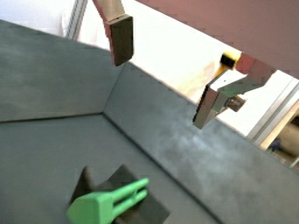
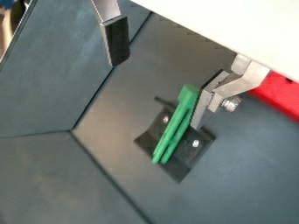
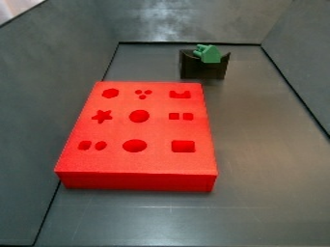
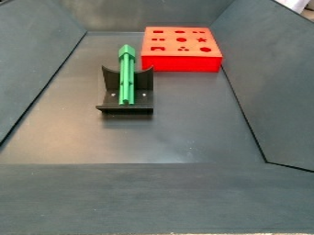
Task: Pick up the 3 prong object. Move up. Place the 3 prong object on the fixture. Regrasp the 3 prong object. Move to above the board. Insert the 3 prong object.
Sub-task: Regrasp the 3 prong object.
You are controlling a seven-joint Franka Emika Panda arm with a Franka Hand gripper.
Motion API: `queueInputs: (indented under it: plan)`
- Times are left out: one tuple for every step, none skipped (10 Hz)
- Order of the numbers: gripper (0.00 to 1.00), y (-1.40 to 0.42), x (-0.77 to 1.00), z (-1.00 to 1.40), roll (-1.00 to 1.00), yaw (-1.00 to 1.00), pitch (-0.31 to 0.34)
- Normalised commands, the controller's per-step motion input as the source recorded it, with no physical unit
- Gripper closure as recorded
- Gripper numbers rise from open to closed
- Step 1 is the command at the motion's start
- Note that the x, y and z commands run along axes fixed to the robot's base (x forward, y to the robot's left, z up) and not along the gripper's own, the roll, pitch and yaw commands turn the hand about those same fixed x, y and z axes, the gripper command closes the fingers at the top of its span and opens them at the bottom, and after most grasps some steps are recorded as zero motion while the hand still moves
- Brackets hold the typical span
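No brand, label or legible writing is seen on any part.

The 3 prong object (image 4: 127, 72) is laid along the top of the fixture (image 4: 127, 103), where it rests in the notch; in a side view (image 3: 204, 53) it is seen end-on above the dark block (image 3: 203, 67). In both wrist views the green peg (image 2: 176, 125) (image 1: 107, 202) lies on the fixture (image 2: 179, 149), clear of the fingers.

The gripper (image 2: 167, 59) is seen only in the wrist views, held above the worktop (image 4: 160, 138) with its fingers (image 2: 115, 41) spread wide and nothing pinched between them; the silver plate of the opposite finger (image 1: 208, 105) is well apart from the padded one (image 1: 121, 42).

The board (image 3: 138, 132) lies flat on the worktop, well apart from the fixture. Open dark floor is left on one side of the board (image 4: 182, 48) and around the fixture. The work area is bounded by sloped dark walls (image 3: 52, 58) that meet the floor at straight edges.
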Motion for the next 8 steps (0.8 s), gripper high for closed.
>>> queueInputs:
  plan:
    - [0.00,-0.06,0.20,-0.02,1.00,0.22,0.233]
    - [0.00,-0.06,0.23,-0.02,0.82,0.25,0.207]
    - [0.00,-0.06,0.24,-0.02,0.71,0.26,0.185]
    - [0.00,-0.06,0.28,-0.02,0.50,0.27,0.136]
    - [0.00,-0.06,0.30,-0.02,0.34,0.27,0.105]
    - [0.00,-0.05,0.32,-0.01,0.23,0.26,0.058]
    - [0.00,-0.05,0.32,-0.01,0.21,0.25,0.035]
    - [0.00,-0.06,0.31,-0.02,0.20,0.22,0.007]
